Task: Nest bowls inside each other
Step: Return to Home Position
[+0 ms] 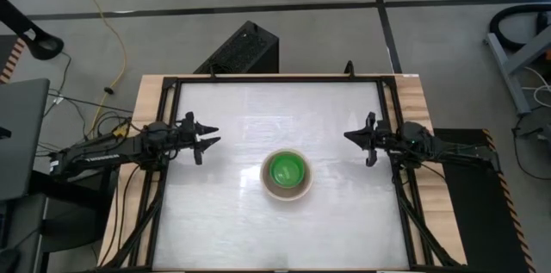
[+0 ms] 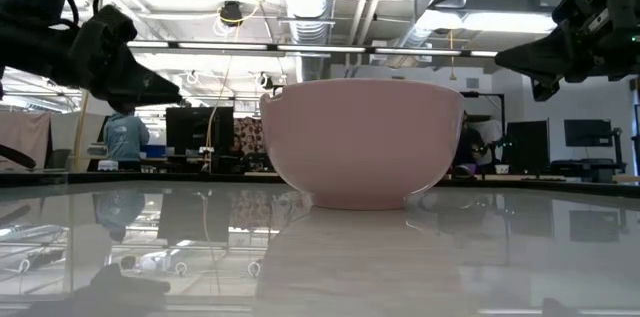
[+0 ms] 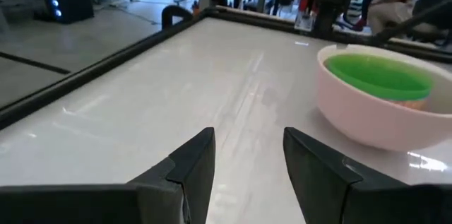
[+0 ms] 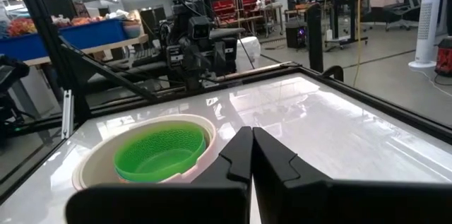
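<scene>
Found green bowl (image 1: 287, 170) nested in white-cream bowl (image 1: 266, 184) — left gripper (image 1: 215, 135) released, right gripper (image 1: 348, 136) clenched, both well apart.

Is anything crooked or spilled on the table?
Nothing stands out. The green bowl sits inside the white bowl, upright mid-table, nothing spilled. Left gripper and right gripper wait at the sides.

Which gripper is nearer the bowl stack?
Right, slightly. In the high view the right gripper sits up-right of the bowl stack; the left gripper sits up-left, a bit farther. Neither touches it.
</scene>
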Controlling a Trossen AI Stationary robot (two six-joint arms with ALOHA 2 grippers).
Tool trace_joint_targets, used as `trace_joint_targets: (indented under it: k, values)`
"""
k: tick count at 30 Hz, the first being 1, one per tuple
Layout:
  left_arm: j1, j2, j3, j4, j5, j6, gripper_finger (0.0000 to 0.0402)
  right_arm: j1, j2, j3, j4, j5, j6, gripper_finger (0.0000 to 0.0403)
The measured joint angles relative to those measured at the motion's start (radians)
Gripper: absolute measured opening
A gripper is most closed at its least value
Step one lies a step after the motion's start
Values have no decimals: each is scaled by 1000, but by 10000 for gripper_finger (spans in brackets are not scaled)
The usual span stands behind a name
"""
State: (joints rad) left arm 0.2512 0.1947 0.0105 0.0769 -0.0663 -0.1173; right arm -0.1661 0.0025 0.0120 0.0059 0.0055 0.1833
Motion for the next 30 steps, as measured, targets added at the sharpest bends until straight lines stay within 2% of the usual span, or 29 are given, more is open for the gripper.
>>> trace_joint_targets:
  k: [30]
  values:
    - [0, 2, -1, -43, -2, 0, 158, 0, 0, 0, -1, -1, 1, 28]
